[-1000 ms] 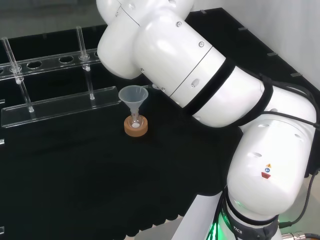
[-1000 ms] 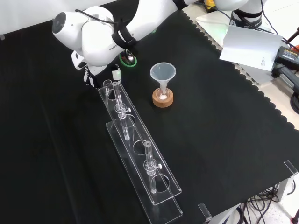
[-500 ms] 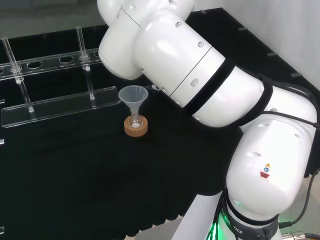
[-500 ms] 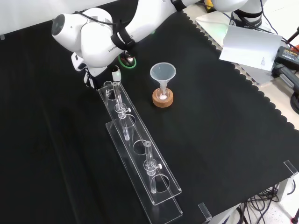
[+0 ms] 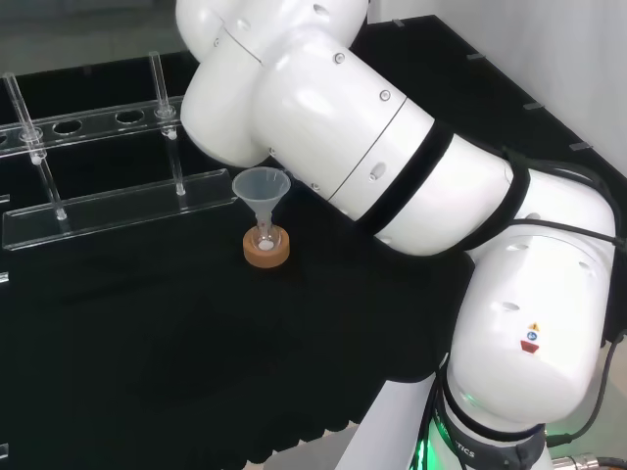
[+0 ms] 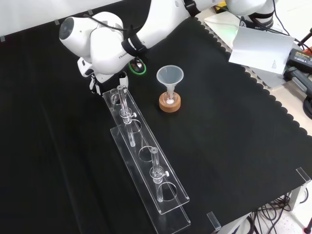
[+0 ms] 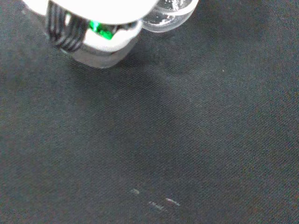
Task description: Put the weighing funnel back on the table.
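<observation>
In the wrist view a small clear glass piece, the weighing funnel (image 7: 169,13), sits right against the blurred white hand (image 7: 93,28), above the black cloth (image 7: 187,140). The hand's fingers seem to be closed on it. In the front view the hand (image 6: 93,84) hangs low over the cloth under the arm's big white link (image 6: 97,41), just past the far end of the clear rack (image 6: 146,161). Most of the hand is covered by that link.
The big funnel (image 6: 169,76) (image 5: 262,186) stands in a small flask on a cork ring (image 6: 169,103), to the right of the rack in the front view. The rack holds several glass tubes (image 6: 126,114). Papers (image 6: 261,48) and cables lie beyond the cloth's right edge.
The arm's big links have swung a little: leftward in the head view, slightly right and down in the front view. The hand stays low at the rack's far end.
</observation>
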Robot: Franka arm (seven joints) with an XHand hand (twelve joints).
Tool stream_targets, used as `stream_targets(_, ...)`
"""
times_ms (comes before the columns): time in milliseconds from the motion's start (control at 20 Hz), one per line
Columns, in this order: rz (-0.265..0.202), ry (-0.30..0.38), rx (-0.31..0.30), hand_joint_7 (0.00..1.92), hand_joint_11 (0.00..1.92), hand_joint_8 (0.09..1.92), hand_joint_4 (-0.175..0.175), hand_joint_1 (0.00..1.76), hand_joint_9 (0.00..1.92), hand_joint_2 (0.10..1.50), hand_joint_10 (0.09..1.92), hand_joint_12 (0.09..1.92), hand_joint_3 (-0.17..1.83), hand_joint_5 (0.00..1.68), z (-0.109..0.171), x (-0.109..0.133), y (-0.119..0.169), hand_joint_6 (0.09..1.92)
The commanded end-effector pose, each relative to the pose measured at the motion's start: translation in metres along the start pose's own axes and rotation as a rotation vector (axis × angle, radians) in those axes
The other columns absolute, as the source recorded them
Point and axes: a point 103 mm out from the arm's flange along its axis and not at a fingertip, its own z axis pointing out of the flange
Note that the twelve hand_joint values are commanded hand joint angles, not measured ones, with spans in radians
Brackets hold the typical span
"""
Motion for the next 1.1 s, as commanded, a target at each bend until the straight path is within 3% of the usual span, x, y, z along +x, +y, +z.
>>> stream_targets(50,-0.026,-0.001,-0.066,0.53,0.83,0.69,0.106,1.08,0.94,0.96,0.31,1.02,0.11,1.04,-0.007,0.003,-0.009,0.77)
stream_targets(200,-0.039,-0.002,-0.081,0.48,0.79,0.67,0.029,1.05,0.90,0.89,0.31,1.03,0.10,0.82,-0.011,0.004,-0.014,0.72)
stream_targets(300,-0.044,-0.004,-0.079,0.42,0.73,0.68,0.007,1.03,0.84,0.78,0.35,1.06,0.28,0.65,-0.012,0.003,-0.016,0.71)
stream_targets(400,-0.043,-0.008,-0.063,0.36,0.63,0.68,-0.001,1.00,0.76,0.66,0.40,1.13,0.47,0.51,-0.013,0.003,-0.018,0.63)
stream_targets(550,-0.044,-0.012,-0.043,0.28,0.51,0.68,-0.004,0.97,0.65,0.58,0.48,1.23,0.60,0.40,-0.014,0.003,-0.020,0.47)
stream_targets(750,-0.042,-0.002,-0.066,0.24,0.44,0.68,-0.003,0.95,0.56,0.56,0.56,1.26,0.63,0.39,-0.023,0.001,-0.029,0.35)
stream_targets(1100,-0.032,0.017,-0.096,0.23,0.42,0.67,-0.003,0.93,0.53,0.55,0.57,1.27,0.63,0.39,-0.058,-0.012,-0.063,0.31)
